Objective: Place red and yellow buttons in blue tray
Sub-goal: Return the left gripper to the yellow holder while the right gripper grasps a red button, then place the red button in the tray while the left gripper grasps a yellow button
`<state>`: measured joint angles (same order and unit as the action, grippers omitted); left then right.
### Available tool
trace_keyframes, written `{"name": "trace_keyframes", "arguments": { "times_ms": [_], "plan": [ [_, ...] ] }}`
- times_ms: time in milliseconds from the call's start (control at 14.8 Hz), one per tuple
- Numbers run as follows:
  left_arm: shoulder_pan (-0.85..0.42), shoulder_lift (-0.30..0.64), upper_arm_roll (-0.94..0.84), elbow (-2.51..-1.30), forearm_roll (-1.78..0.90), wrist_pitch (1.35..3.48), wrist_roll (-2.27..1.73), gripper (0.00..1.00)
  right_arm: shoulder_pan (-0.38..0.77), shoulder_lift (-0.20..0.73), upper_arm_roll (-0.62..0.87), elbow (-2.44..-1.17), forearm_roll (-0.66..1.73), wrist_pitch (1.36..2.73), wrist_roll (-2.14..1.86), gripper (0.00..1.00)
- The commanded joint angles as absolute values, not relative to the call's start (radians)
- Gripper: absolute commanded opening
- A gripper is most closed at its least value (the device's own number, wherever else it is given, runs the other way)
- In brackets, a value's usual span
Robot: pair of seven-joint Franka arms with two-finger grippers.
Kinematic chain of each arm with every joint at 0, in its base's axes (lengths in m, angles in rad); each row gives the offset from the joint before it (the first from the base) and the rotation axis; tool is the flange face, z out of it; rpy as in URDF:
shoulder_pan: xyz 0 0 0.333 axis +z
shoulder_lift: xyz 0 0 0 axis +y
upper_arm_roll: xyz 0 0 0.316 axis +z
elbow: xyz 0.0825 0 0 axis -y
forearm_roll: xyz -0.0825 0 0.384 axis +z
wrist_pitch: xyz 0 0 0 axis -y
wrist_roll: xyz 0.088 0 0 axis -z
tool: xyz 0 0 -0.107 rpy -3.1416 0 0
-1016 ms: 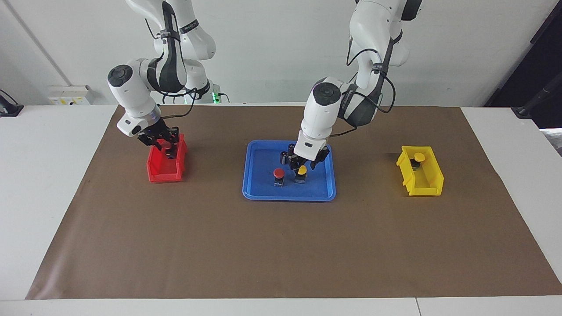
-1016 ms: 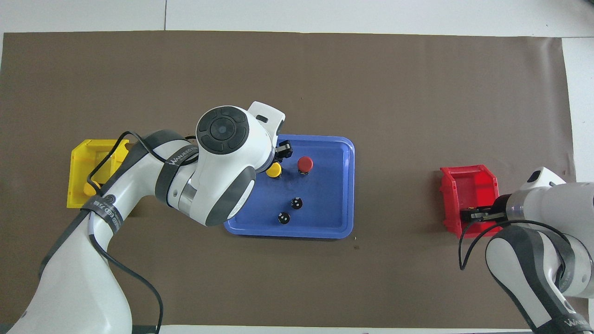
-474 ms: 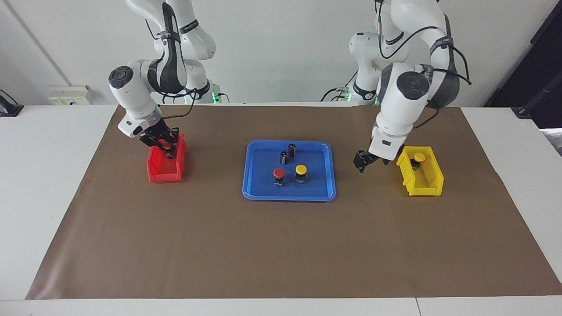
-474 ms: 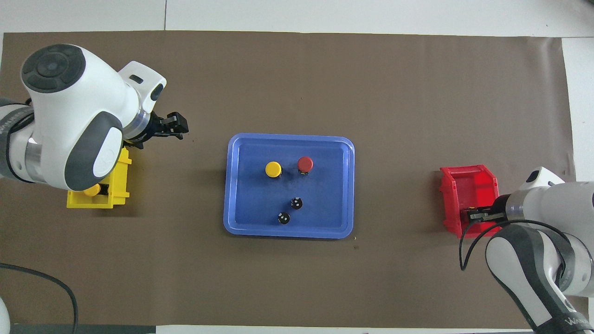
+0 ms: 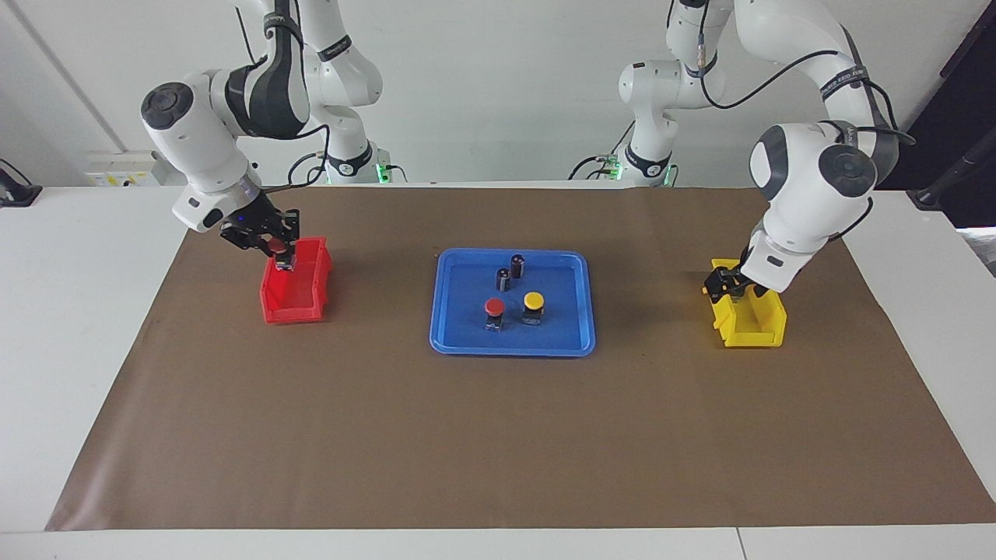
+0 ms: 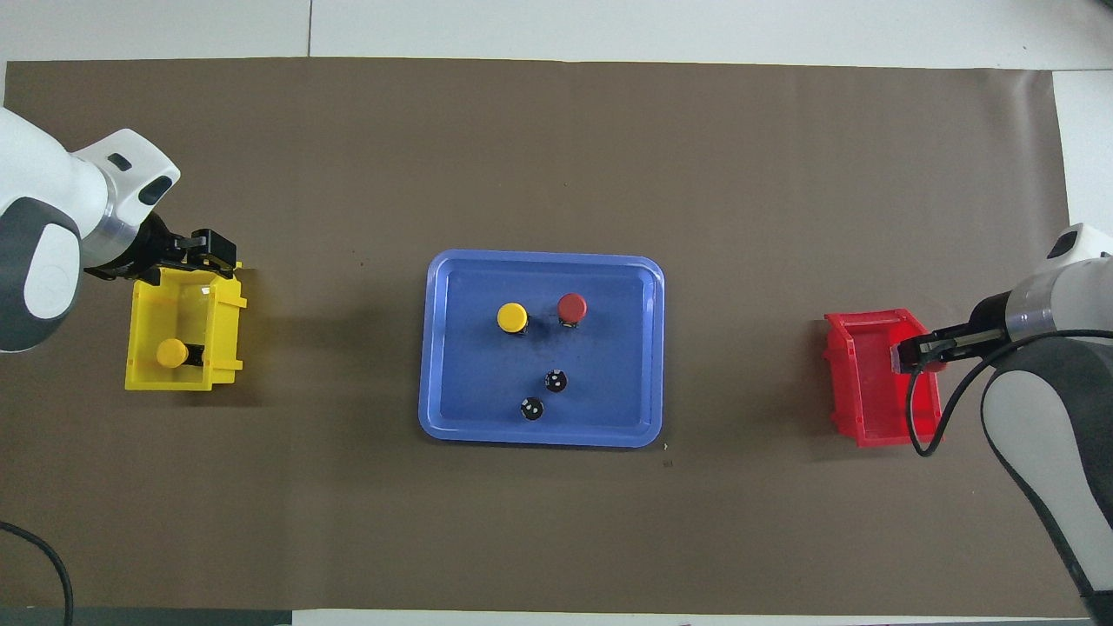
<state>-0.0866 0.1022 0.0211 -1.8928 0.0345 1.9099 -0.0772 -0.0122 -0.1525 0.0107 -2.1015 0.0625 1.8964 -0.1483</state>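
The blue tray (image 5: 467, 330) (image 6: 609, 409) lies mid-table. In it stand one red button (image 5: 493, 306) (image 6: 571, 308) and one yellow button (image 5: 533, 300) (image 6: 512, 316), side by side and upright. A second yellow button (image 6: 171, 352) sits in the yellow bin (image 5: 753, 328) (image 6: 228, 330). My left gripper (image 5: 727, 285) (image 6: 209, 252) is open and empty over that bin, hiding that button in the facing view. My right gripper (image 5: 274, 250) (image 6: 915, 352) is shut on the second red button (image 5: 274, 247), held just above the red bin (image 5: 292, 307) (image 6: 869, 409).
Two small dark cylinders (image 5: 517, 264) (image 5: 503, 278) stand in the tray, nearer to the robots than the buttons. A brown mat (image 5: 498, 435) covers the table.
My left gripper let go of the yellow button in the tray and swung over to the yellow bin. My right gripper rose out of the red bin with the red button.
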Motion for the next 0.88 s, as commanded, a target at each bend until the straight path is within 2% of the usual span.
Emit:
{"name": "trace_keyframes", "arguments": {
  "times_ms": [0, 203, 339, 813],
  "plan": [
    [-0.035, 0.023, 0.009, -2.031, 0.051, 2.011, -0.015, 0.86, 0.167, -0.051, 0.020, -1.962, 0.080, 1.922, 0.081, 0.28],
    [-0.003, -0.003, 0.009, -2.108, 0.051, 2.083, -0.006, 0.77, 0.311, 0.010, 0.020, -1.965, 0.109, 2.066, 0.285, 0.28],
    [0.015, -0.014, 0.009, -2.134, 0.051, 2.094, 0.003, 0.72, 0.363, 0.060, 0.018, -1.968, 0.109, 2.152, 0.347, 0.28],
    [0.018, -0.063, 0.009, -2.249, 0.051, 2.170, 0.041, 0.63, 0.420, 0.176, 0.020, -1.973, 0.109, 2.331, 0.425, 0.28]
  ]
}}
